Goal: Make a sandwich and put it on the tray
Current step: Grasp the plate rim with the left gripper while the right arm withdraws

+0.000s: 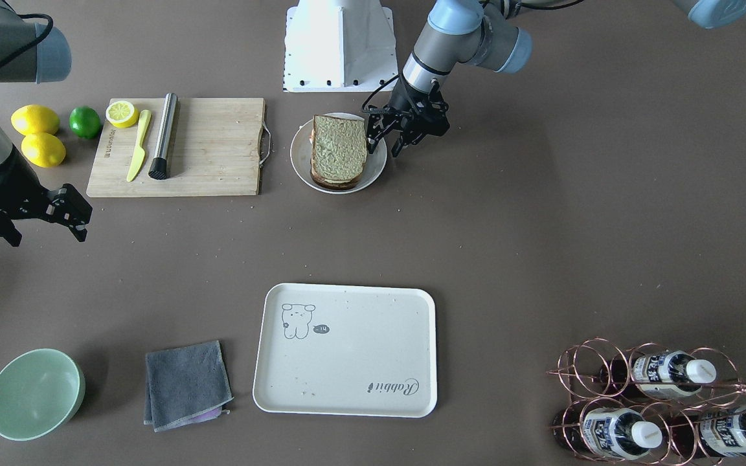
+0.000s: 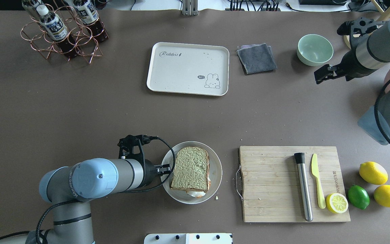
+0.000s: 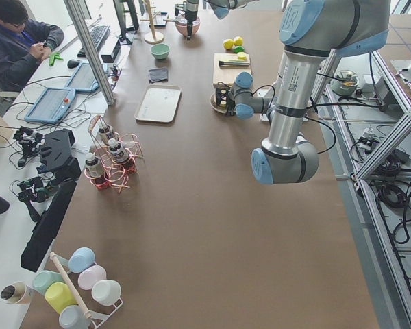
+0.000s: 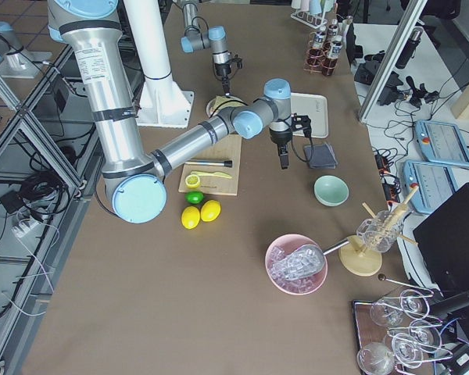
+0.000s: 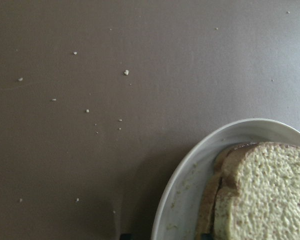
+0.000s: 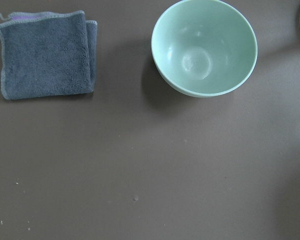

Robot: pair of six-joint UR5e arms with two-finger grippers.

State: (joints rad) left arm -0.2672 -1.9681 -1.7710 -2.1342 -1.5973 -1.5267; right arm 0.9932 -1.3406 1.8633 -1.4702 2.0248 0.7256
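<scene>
The sandwich [image 1: 339, 152] lies on a round white plate [image 1: 300, 162]: greenish-tan bread on top, a second slice under it, and white egg [image 2: 195, 194] peeking out at the near edge. My left gripper [image 1: 386, 147] is open and low at the plate's side, with the plate rim [image 5: 190, 175] between its jaws. It also shows in the overhead view [image 2: 166, 168]. The cream tray [image 1: 347, 349] with the rabbit drawing and "Rabbit" is bare, across the table. My right gripper [image 1: 48, 238] is open and empty, hovering far off near the bowl.
A wooden cutting board [image 1: 211, 149] holds a half lemon, a yellow knife and a steel muddler. Two lemons [image 1: 35, 120] and a lime lie beside it. A green bowl [image 1: 35, 393], a grey cloth [image 1: 186, 385] and a copper bottle rack [image 1: 664, 401] stand along the far edge.
</scene>
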